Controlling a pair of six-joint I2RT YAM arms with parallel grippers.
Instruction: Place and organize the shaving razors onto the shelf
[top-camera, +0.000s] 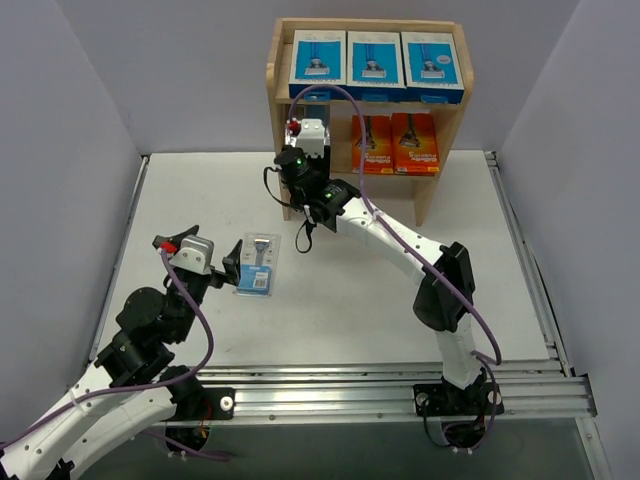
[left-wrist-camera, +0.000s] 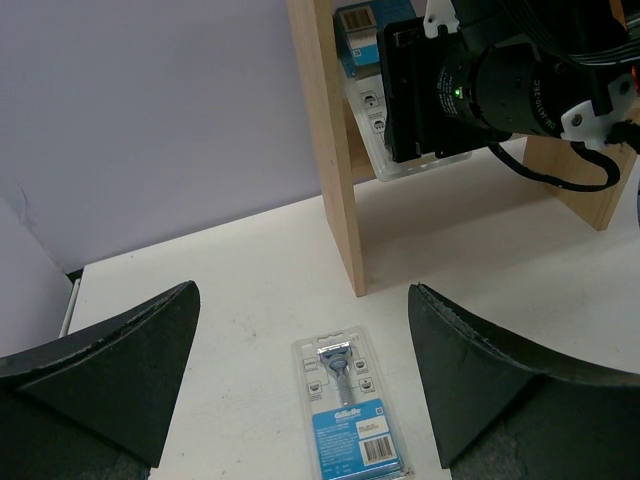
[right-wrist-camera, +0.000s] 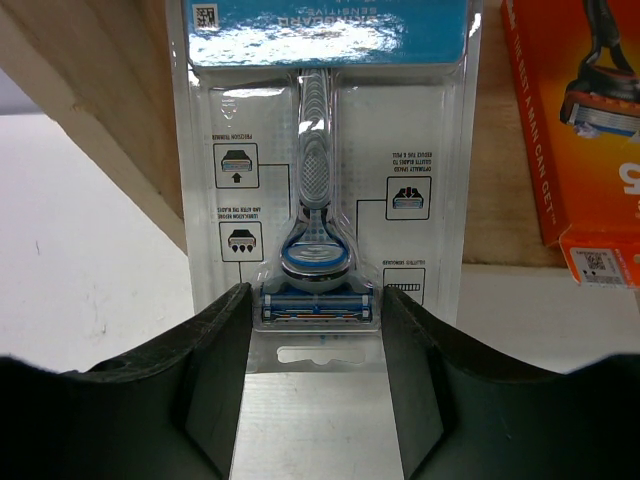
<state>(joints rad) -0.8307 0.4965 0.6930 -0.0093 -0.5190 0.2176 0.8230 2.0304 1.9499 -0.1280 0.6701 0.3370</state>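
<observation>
Right wrist shows a clear blister card (right-wrist-camera: 320, 250), blue label, text inverted.

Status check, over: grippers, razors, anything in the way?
Right gripper shut on blister razor pack at shelf middle tier, beside orange boxes. Left gripper open above second blister pack on table. No obstruction seen.

- "Gillette" stood in white on the blue label (left-wrist-camera: 352, 425) of the flat-lying blister card (left-wrist-camera: 345, 385), with a barcode (left-wrist-camera: 377, 448) beside it.
- "PRECISION TRIMMER" headed a small icon on the upright blister card (right-wrist-camera: 320, 200), and "SENSITIVE" ran upside down across its blue header.
- "BEST A MAN CAN GET" ran along the edge of the orange box (right-wrist-camera: 585, 120).
- The remaining small print was too fine to read.
</observation>
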